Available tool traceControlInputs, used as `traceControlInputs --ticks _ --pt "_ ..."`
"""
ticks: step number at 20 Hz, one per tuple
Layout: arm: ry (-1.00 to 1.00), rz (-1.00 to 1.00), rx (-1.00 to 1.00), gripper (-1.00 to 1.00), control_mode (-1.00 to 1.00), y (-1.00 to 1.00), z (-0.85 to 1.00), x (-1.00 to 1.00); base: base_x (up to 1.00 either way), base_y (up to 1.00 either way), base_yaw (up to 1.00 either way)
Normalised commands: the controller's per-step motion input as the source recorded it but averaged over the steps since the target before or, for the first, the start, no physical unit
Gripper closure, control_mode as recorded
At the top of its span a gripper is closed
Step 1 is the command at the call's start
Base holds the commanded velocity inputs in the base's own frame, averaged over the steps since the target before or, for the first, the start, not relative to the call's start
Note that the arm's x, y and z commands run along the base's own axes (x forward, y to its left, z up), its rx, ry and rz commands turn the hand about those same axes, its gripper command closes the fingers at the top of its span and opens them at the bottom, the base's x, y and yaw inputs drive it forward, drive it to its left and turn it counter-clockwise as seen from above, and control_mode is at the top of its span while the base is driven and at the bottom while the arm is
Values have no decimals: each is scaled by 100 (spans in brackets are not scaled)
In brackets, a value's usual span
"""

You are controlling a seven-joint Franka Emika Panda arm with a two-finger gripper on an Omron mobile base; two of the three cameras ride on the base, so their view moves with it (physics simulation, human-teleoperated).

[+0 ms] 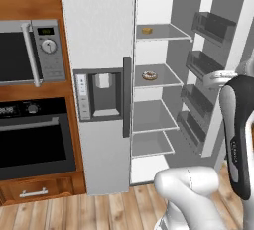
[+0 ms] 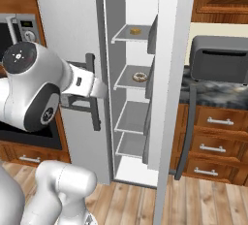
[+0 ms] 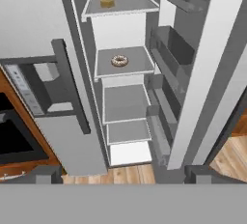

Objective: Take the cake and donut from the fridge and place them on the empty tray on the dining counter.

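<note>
The end effector (image 3: 120, 175) is sitting nearest the hand camera, its two dark fingertips (image 3: 46, 174) standing far apart at the bottom of the hand view, spread wide and holding nothing. Beyond them the fridge (image 1: 101, 35) is standing with its right door swung open, baring a stack of shelves. The donut (image 3: 119, 61) is lying flat on the second shelf from the top, straight ahead of the end effector and above its line, well apart from it. The cake (image 3: 107, 3) is resting on the top shelf, higher and farther still, slightly left of the donut. From the left base view the donut (image 1: 149, 75) is sitting mid-shelf and the cake (image 1: 146, 30) near the shelf's left side. The donut is the nearer target; reaching it would likely mean pushing forward and up through the gap between the closed left door and the open door's bins. Being a ring, it offers no long axis, so any approach across its width should serve.
</note>
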Motion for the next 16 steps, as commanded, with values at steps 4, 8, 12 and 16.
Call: traceControlInputs --ticks 4,8,12,16 --pt "5 1 -3 -100 100 9 4 -19 -1 1 3" --pt "0 0 0 -100 100 0 0 0 72 1 7" --pt "0 0 0 -100 100 0 0 0 100 0 6" --pt "0 0 0 -100 100 0 0 0 100 0 0"
